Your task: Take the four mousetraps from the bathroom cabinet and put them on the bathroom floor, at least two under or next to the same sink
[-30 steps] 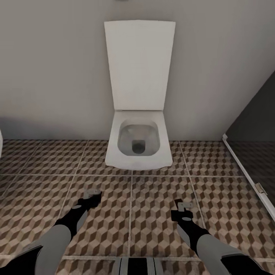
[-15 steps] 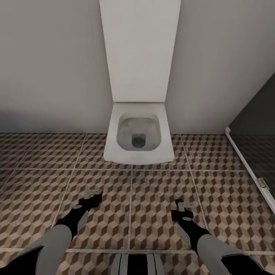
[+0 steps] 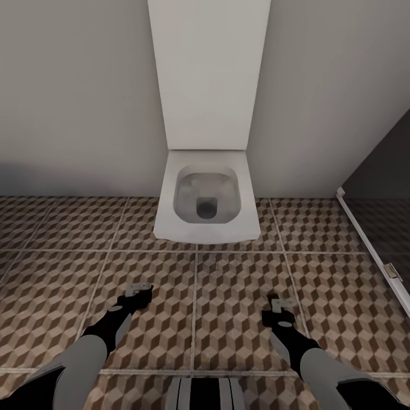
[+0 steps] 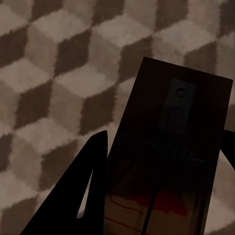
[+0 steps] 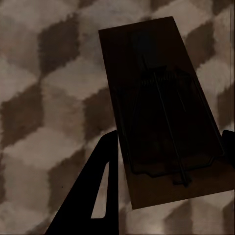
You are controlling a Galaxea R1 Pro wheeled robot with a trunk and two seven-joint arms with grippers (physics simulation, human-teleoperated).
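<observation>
My left gripper (image 3: 138, 290) is shut on a mousetrap (image 3: 136, 286), held low over the bathroom floor (image 3: 51, 285). In the left wrist view that mousetrap (image 4: 166, 161) is a dark board with a wire spring and a red mark, clamped between the fingers (image 4: 93, 186) of the left gripper (image 4: 164, 139). My right gripper (image 3: 280, 307) is shut on a second mousetrap (image 3: 281, 303), also just above the tiles. In the right wrist view this mousetrap (image 5: 156, 107) lies in the right gripper (image 5: 170, 134), one finger (image 5: 105, 181) beside it. The cabinet and the bathroom sink are out of view.
A white toilet (image 3: 206, 199) with its lid raised stands against the grey wall straight ahead, beyond both grippers. A dark glass shower partition with a white frame (image 3: 370, 250) runs along the right. Cube-patterned tiles stretch to the left and between the arms.
The camera has moved a little closer to the toilet, which now sits higher in the head view. Both grippers keep their mousetraps. The right gripper has shifted slightly to the right.
</observation>
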